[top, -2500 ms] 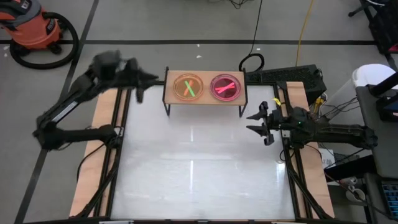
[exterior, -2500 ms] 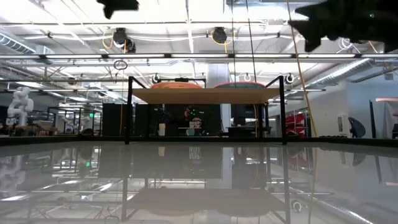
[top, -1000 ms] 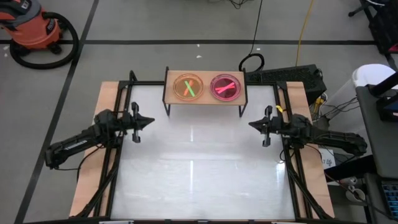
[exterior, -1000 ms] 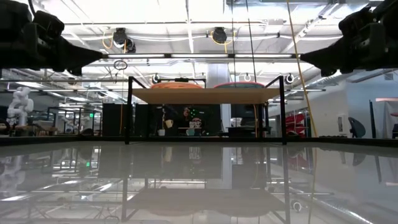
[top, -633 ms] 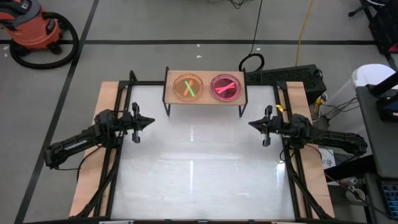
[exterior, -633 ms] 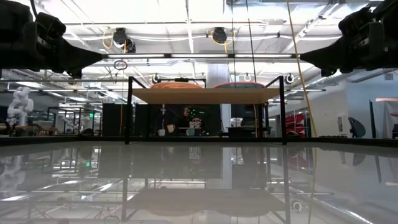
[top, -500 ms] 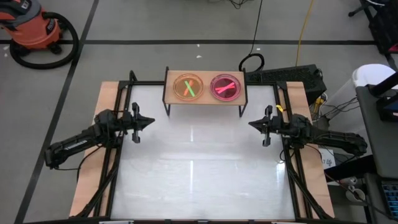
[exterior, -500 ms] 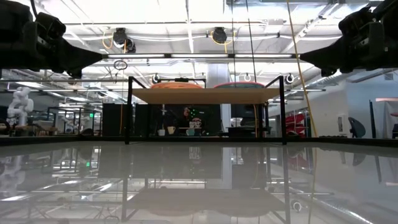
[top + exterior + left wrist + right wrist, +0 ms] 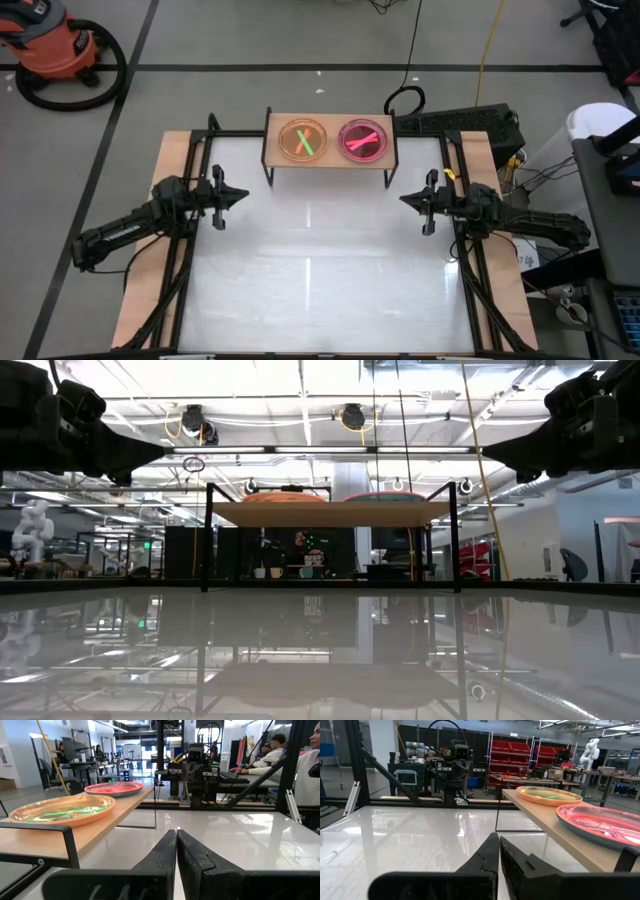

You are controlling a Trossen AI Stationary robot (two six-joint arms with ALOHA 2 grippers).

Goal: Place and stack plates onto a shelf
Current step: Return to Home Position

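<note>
The shelf (image 9: 330, 160) stands at the middle of the table's far edge on thin black legs. Two stacks of plates rest by their bases on its board: an orange-topped one (image 9: 303, 140) on the left and a pink-topped one (image 9: 362, 140) on the right. The wrist views show the same stacks, orange (image 9: 62, 810) and pink (image 9: 605, 822). My left gripper (image 9: 243, 195) hovers shut at the table's left side, pointing toward the centre. My right gripper (image 9: 403, 200) hovers shut at the right side, facing it. Neither holds anything.
The white tabletop (image 9: 320, 260) lies bare between the two grippers and toward the near edge. Long wooden boards (image 9: 150, 250) and black frame rails run along both sides. People sit beyond the table in the left wrist view (image 9: 310, 750).
Both arms have kept still over the last second. Before that, my left gripper drew back from beside the shelf's left end, toward the table's near edge and down to its present place.
</note>
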